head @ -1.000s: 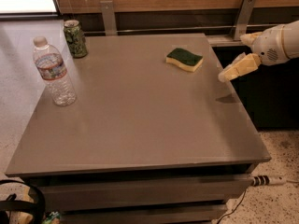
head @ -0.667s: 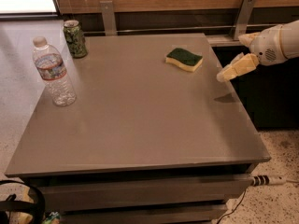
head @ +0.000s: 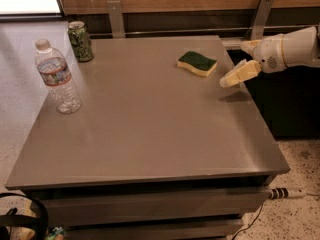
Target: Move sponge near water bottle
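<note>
The sponge point(head: 197, 63), yellow with a dark green top, lies flat on the grey table point(head: 145, 129) at the far right. The water bottle point(head: 57, 77), clear with a white cap and a label band, stands upright at the table's left edge. My gripper point(head: 231, 79) comes in from the right on a white arm, just above the table's right edge. It hovers a short way to the right of the sponge and a little nearer the front, apart from it. It holds nothing.
A green drink can point(head: 80, 41) stands at the table's far left corner, behind the bottle. Two metal brackets point(head: 116, 18) rise along the wooden back wall. A cable point(head: 290, 192) lies on the speckled floor at the right.
The gripper has moved slightly left, toward the sponge. The sponge, bottle and can have not moved.
</note>
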### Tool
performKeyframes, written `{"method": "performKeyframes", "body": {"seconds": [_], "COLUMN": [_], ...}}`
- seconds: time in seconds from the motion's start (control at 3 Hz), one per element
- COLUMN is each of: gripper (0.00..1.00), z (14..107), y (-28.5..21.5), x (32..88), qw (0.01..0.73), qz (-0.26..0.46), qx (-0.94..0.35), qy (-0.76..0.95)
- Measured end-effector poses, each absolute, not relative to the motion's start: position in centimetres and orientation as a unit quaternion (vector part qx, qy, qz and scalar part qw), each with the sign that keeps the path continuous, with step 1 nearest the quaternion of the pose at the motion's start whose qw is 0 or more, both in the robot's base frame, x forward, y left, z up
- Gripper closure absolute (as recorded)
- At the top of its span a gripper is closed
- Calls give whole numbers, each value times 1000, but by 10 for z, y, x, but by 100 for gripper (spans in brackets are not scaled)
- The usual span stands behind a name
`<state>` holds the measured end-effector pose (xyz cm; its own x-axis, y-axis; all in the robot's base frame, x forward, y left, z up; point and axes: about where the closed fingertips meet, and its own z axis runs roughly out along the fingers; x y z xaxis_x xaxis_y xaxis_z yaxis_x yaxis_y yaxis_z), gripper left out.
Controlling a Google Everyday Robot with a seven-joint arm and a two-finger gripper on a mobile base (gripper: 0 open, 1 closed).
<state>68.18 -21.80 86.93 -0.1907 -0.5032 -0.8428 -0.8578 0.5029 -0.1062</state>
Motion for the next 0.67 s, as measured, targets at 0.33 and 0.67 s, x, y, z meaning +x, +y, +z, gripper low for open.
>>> {"method": "performKeyframes", "body": {"seconds": [0.33, 0.67], "gripper": [0, 0], "z": [863, 858], "y": [-206, -195], "x": [691, 699], "qw": [451, 463], "qz": [215, 213], "qx": [-458, -450], "qy": [736, 733]}}
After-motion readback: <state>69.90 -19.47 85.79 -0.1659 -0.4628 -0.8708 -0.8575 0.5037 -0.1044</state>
